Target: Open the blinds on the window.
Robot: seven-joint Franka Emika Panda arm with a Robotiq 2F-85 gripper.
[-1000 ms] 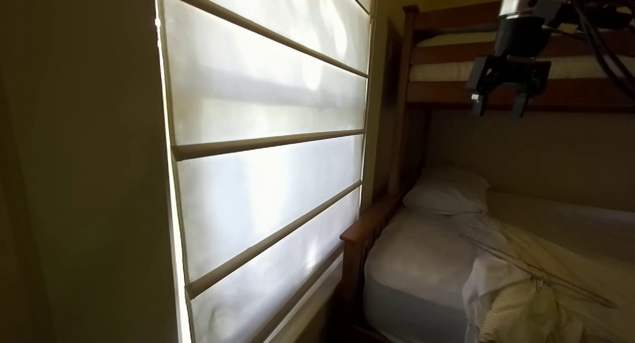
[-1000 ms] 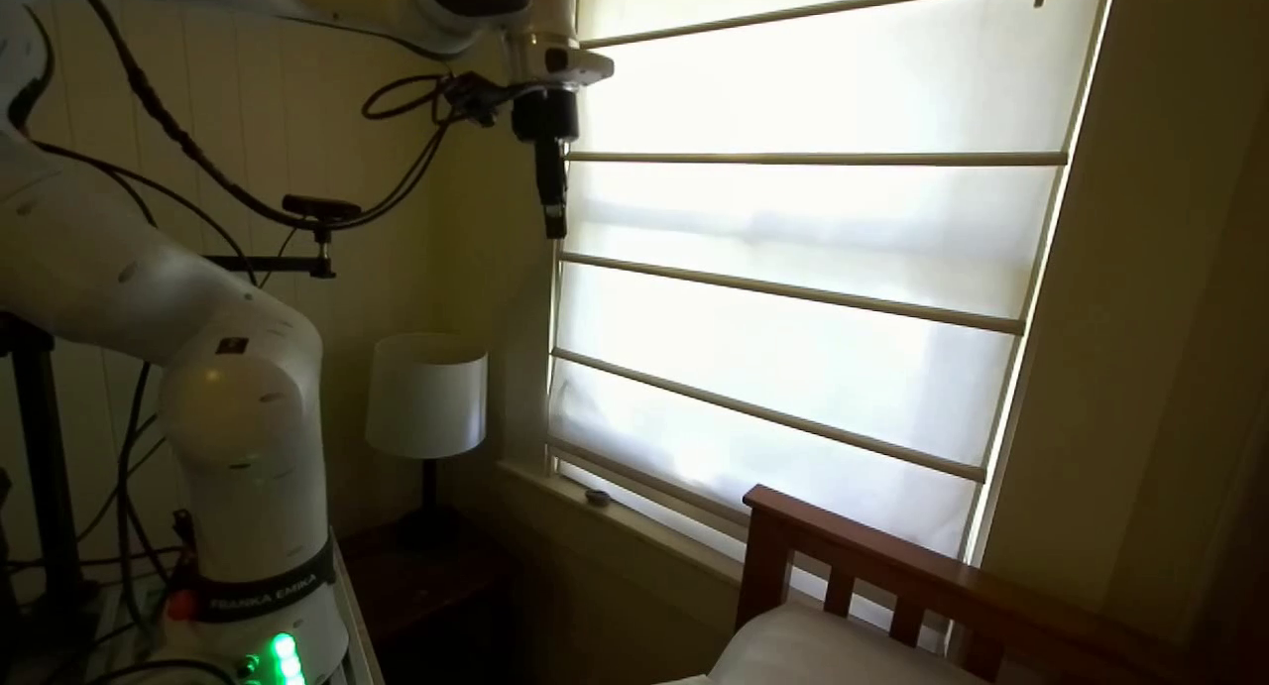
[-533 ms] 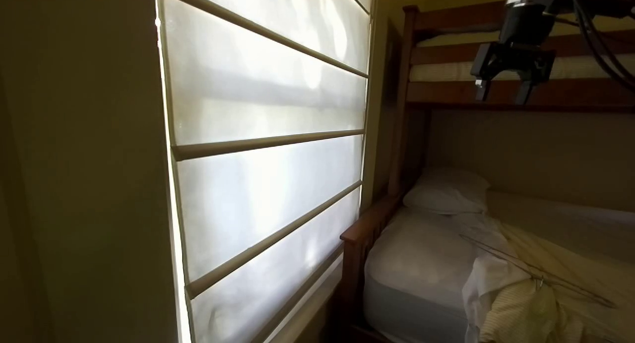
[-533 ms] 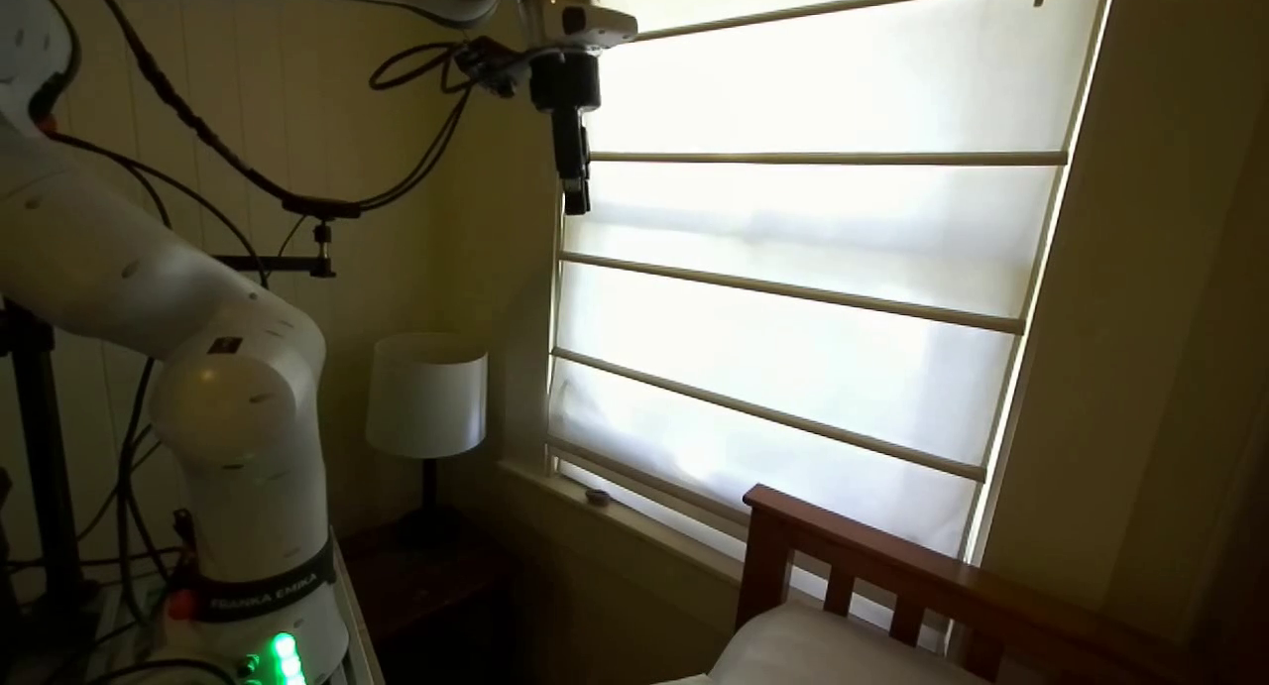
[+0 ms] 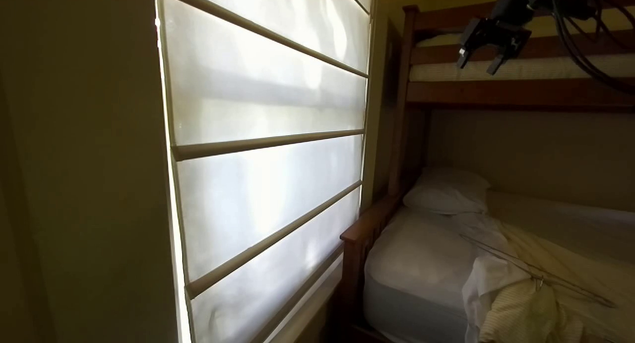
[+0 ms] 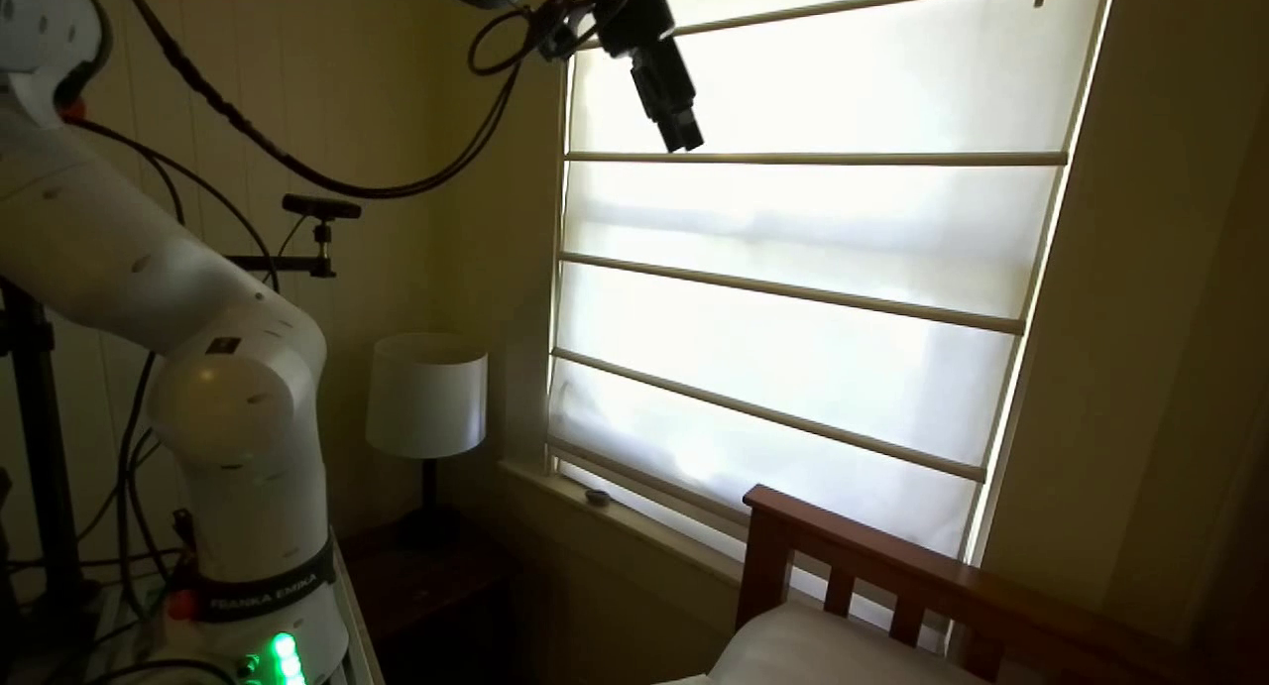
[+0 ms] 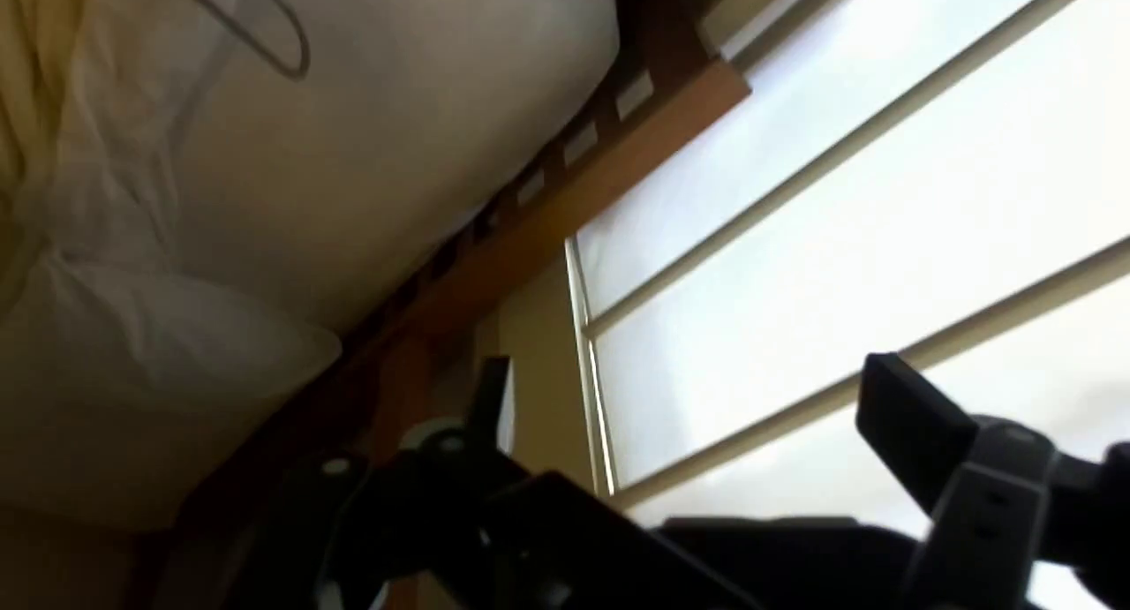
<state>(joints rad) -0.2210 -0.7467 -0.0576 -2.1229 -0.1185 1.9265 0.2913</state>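
Gripper [image 5: 476, 68] hangs tilted with jaws apart, blinds [image 6: 793, 358] lowered

Blinds [image 6: 793, 219] off-wht w/ tan stripes, tool [image 5: 477, 66] blk, bedframe [image 5: 496, 93] brn.

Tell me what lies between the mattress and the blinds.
A wooden bed rail runs between the mattress and the blinds, as the wrist view shows.

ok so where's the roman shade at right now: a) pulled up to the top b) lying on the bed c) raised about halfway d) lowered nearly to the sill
D: in an exterior view, the Roman shade hangs spread out, its bottom bar just above the windowsill.
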